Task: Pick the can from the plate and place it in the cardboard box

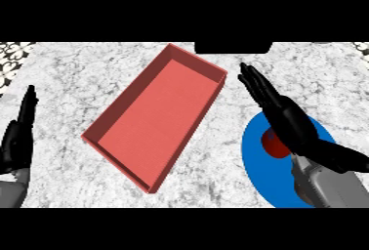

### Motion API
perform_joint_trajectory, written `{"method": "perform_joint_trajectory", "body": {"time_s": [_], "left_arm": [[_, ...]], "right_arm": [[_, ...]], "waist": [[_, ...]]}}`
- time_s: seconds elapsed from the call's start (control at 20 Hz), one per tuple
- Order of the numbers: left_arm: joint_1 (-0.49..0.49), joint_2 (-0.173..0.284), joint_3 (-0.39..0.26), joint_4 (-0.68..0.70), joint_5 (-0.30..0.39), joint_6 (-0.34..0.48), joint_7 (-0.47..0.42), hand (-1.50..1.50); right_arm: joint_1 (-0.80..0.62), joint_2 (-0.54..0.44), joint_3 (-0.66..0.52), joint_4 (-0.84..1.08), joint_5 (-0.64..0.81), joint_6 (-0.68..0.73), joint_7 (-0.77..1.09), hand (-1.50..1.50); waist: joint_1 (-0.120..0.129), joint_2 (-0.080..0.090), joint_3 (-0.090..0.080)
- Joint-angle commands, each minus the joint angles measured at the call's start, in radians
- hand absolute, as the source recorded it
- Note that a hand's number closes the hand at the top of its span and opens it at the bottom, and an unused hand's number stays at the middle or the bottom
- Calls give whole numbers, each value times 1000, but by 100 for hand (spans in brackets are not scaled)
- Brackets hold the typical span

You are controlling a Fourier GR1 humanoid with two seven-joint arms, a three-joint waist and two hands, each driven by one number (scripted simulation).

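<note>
A red can (273, 144) stands on a blue plate (259, 166) at the lower right, mostly hidden behind my right hand. My right hand (292, 122) hovers over the can and plate with its fingers straight, pointing up and left toward the box; it holds nothing. The box (155, 119) is a shallow red-pink rectangular tray lying diagonally in the middle of the counter, with nothing in it. My left hand (18, 139) rests open at the left edge, fingers up.
The counter top (72, 78) is grey-white marble. A dark object (232, 47) sits at the far edge behind the box. A patterned strip (13, 61) runs along the upper left corner.
</note>
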Motion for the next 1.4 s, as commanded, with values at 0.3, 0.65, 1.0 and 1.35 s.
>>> {"method": "perform_joint_trajectory", "body": {"time_s": [0.3, 0.65, 1.0, 1.35], "left_arm": [[44, 37, 9, 66, -3, -35, 90, 0], [92, 44, 21, 29, 32, -83, 149, 0], [38, 18, 5, 11, -23, -104, 218, 0], [15, 14, 18, 35, -27, -107, 207, 0]], "right_arm": [[106, -321, -82, 68, 219, -77, 180, -150], [492, -102, -227, -28, 15, -255, 49, -150], [504, -259, -309, 20, 122, -135, -37, -150], [440, -518, -249, -65, 191, 69, 224, -150]], "waist": [[-35, -6, -61], [-42, -16, -16], [-8, -7, -17], [-2, -7, -19]]}}
